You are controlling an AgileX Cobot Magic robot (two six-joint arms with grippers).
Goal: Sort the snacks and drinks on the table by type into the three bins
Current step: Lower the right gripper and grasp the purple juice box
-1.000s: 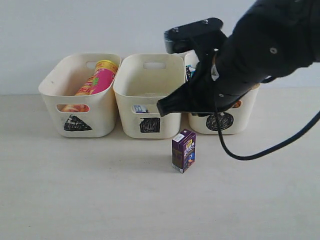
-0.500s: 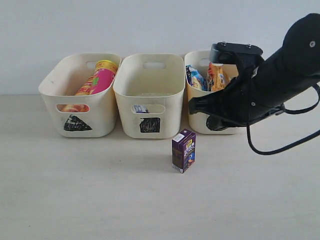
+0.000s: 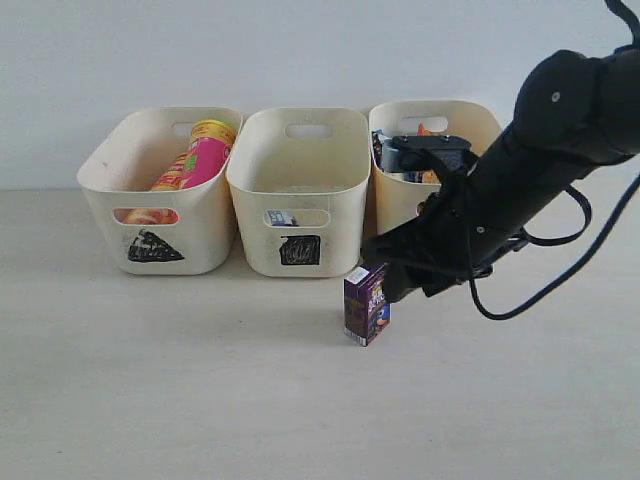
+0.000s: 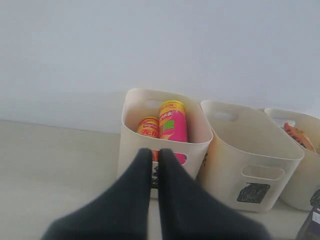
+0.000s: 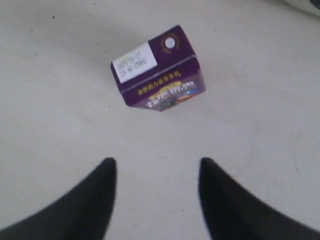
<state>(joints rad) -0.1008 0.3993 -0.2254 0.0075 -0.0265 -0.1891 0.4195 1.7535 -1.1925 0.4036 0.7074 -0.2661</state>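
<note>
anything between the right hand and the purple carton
Nothing visible. In the right wrist view only bare table lies between the open right hand and the purple carton.

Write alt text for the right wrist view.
A dark purple drink carton stands on the pale table, seen from above, white date label on top. The right gripper is open, its black fingers short of the carton, not touching it.

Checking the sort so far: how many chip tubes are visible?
2. The pink tube and the red tube are side by side in the triangle bin. More could be hidden deeper in the bins.
</note>
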